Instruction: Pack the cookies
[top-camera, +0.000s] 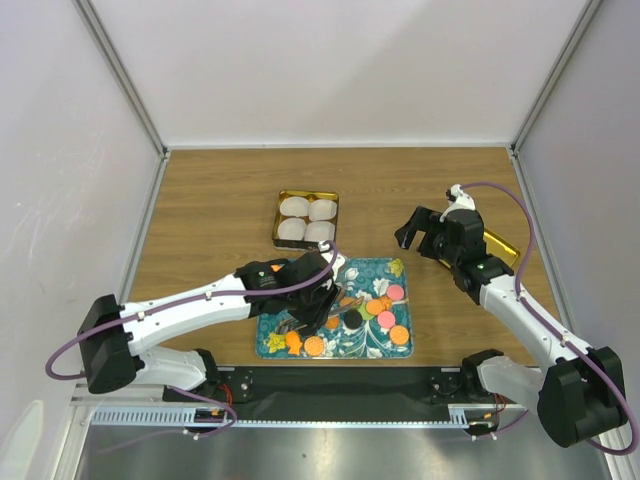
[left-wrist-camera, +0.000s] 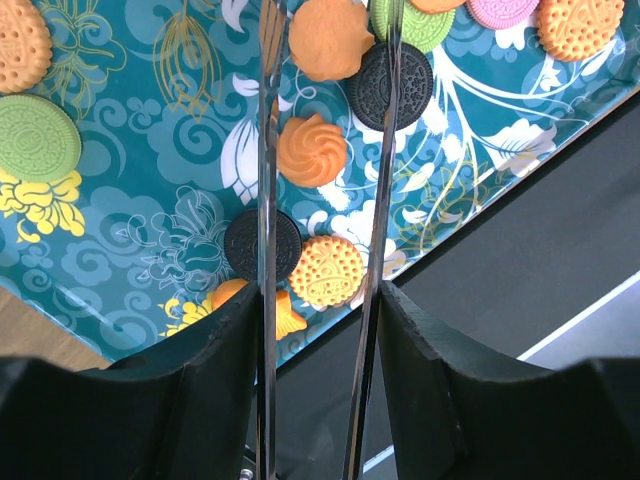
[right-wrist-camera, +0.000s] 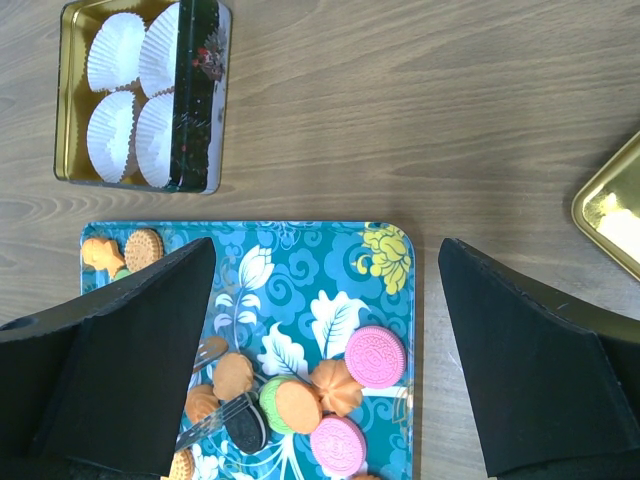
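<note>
Cookies: orange, pink, black and green, loose on blue floral tray. Left gripper: clamped on metal tongs above tray. Right gripper: jaws spread, holding nothing. Gold tin: four white paper cups.

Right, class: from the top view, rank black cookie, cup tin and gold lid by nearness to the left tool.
1. Black cookie, on tray beside left tool.
2. Cup tin, behind it.
3. Gold lid, far right.
</note>
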